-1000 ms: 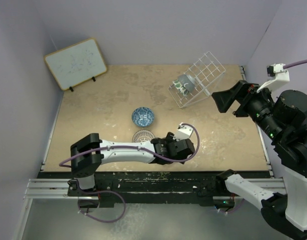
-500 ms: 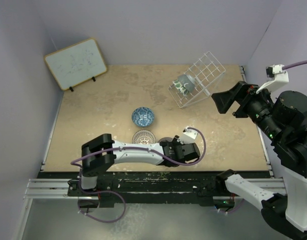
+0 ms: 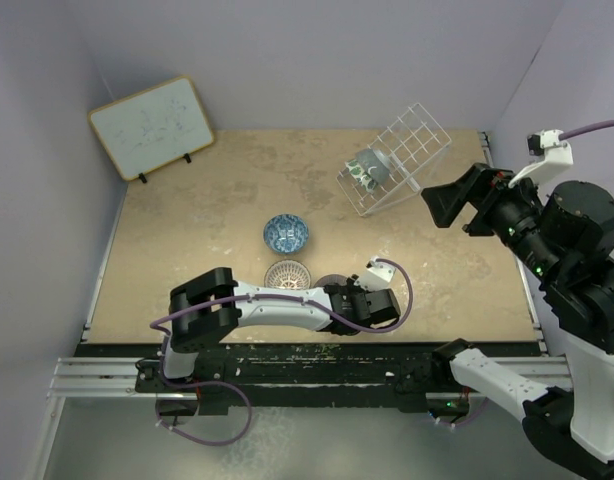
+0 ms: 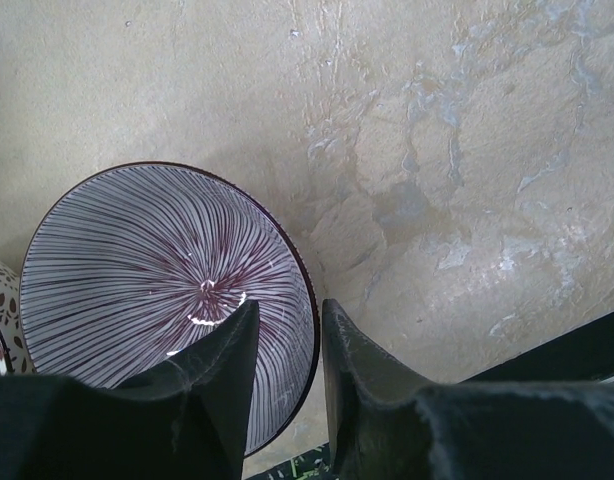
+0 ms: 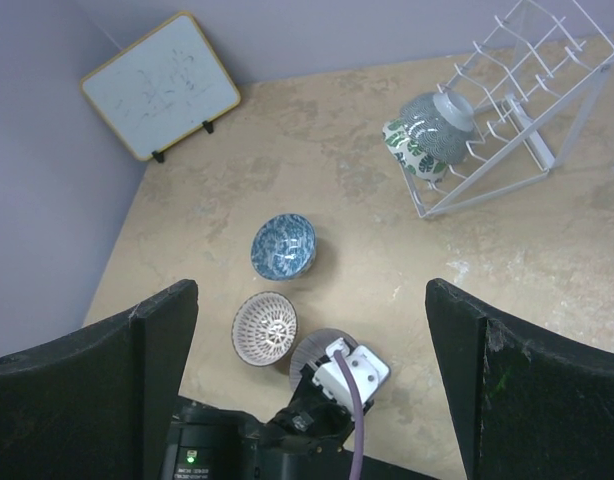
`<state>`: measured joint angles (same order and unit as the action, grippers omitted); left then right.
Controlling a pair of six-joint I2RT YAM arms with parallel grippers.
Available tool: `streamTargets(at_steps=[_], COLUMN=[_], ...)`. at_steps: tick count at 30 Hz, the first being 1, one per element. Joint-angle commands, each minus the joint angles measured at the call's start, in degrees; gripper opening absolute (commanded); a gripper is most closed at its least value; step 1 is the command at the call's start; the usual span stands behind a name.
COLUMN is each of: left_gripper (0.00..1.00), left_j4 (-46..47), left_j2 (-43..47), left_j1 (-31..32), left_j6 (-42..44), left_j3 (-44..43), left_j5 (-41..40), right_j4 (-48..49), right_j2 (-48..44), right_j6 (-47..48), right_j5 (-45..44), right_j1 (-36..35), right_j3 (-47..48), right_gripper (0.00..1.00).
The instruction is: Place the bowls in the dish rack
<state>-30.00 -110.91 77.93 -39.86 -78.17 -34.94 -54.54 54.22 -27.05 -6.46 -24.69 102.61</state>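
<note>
Purple bowl (image 4: pixel 157 270): upright on the table (image 3: pixel 207 220), near its front edge, mouth up.
Left gripper (image 4: pixel 287 310): low over that bowl's right side. We see one finger inside the bowl and the other outside, with the rim running up between them.
Left jaws: drawn close about the rim. The outer finger looks to sit against it; a strip of the striped inside shows beside the inner one. We cannot tell whether the rim is pinched.
Lattice bowl (image 3: pixel 286 273): upright just left of the purple bowl (the two look to touch, or nearly). Nothing in it.
Blue bowl (image 3: pixel 286 233): upright behind the lattice bowl, a small gap between them. Nothing in it.
Rack (image 5: pixel 532 90): at the far right of the table, tilted, its grid rising away from the arms.
In the rack: two bowls at its low left end, both on their sides. We see the grey bowl (image 5: pixel 437 112) foot-out, pressed against the green bowl (image 5: pixel 412 145) below it. The other openings hold nothing.
Right gripper (image 5: pixel 312 285): held high at the right, above the table, well apart from every bowl. Jaws spread wide, nothing between them.
Whiteboard (image 3: pixel 152 125): propped at the far left corner.
</note>
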Motion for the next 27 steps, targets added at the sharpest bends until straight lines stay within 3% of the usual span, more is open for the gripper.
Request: streamTargets(at_steps=[1, 11, 20, 22, 27], left_gripper=[0.34, 0.32, 0.13, 0.00, 0.00], left_j4=[0.2, -0.2, -1.2, -1.0, -0.2], left_j2=[-0.2, -0.1, -0.5, -0.4, 0.7], left_j1=[0.2, 0.2, 0.5, 0.6, 0.6], left_j6=[-0.2, 0.1, 0.3, 0.7, 5.4], left_j3=[-0.6, -0.6, -1.1, -1.2, -5.2], left_j5=[-0.7, -0.4, -0.2, 0.1, -0.2], right_j4=[1.9, 2.1, 2.0, 2.1, 2.0], right_j2=[-0.8, -1.8, -2.4, -2.5, -2.5], right_j6=[-0.3, -0.3, -0.4, -0.4, -0.5], right_j5=[-0.4, -0.9, -1.1, -1.1, -1.4], right_j1=[0.2, 0.3, 0.2, 0.2, 0.2], right_j3=[-0.8, -1.3, -1.0, -1.0, -0.6], right_gripper=[0.97, 0.97, 0.97, 0.97, 0.96])
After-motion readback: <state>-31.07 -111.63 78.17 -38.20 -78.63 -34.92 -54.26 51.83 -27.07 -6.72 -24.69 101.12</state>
